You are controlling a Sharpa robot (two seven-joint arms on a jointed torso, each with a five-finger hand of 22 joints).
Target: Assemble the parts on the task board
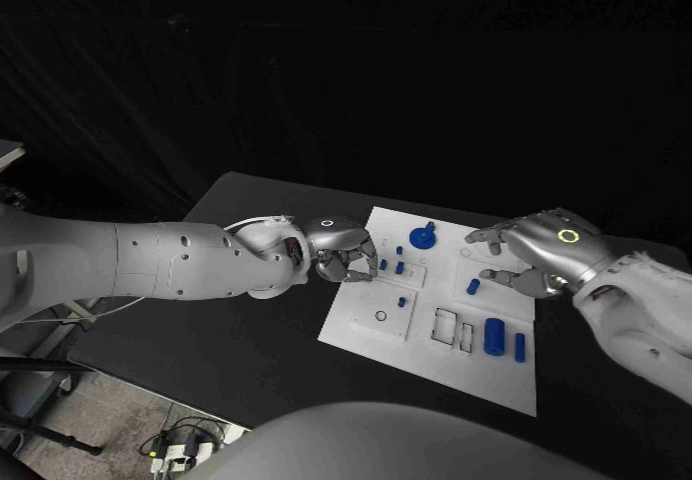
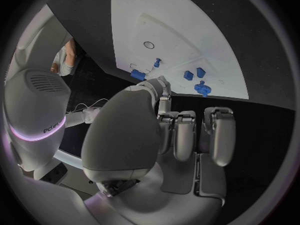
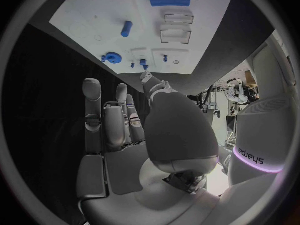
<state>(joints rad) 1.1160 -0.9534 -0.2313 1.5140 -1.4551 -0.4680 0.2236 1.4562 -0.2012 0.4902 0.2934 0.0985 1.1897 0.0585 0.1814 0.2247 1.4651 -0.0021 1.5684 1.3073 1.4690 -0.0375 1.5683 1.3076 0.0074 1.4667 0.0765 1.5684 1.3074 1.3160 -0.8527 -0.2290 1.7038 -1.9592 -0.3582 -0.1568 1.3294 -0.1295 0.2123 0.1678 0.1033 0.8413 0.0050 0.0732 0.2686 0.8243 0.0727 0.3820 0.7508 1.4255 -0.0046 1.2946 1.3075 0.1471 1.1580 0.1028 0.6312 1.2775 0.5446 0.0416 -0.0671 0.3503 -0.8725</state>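
Note:
The white task board (image 1: 378,340) lies in the middle of the black table. On it are a round blue part (image 1: 421,238), small blue pegs (image 1: 400,267), a short blue cylinder (image 1: 473,286), a larger blue block (image 1: 495,336) and a thin blue piece (image 1: 521,347). My left hand (image 1: 342,250) hovers at the board's left edge beside the pegs, fingers (image 2: 187,132) curled in with nothing in them. My right hand (image 1: 537,250) hangs over the board's far right part, fingers (image 3: 94,110) spread and holding nothing. The pegs (image 2: 187,75) and round part (image 3: 113,57) also show ahead of each wrist.
Empty rectangular recesses (image 1: 446,322) and a small ring hole (image 1: 381,316) mark the board's near half. Black tabletop (image 1: 216,350) stretches left of the board. Cables lie on the floor (image 1: 180,445) beyond the table's near-left edge.

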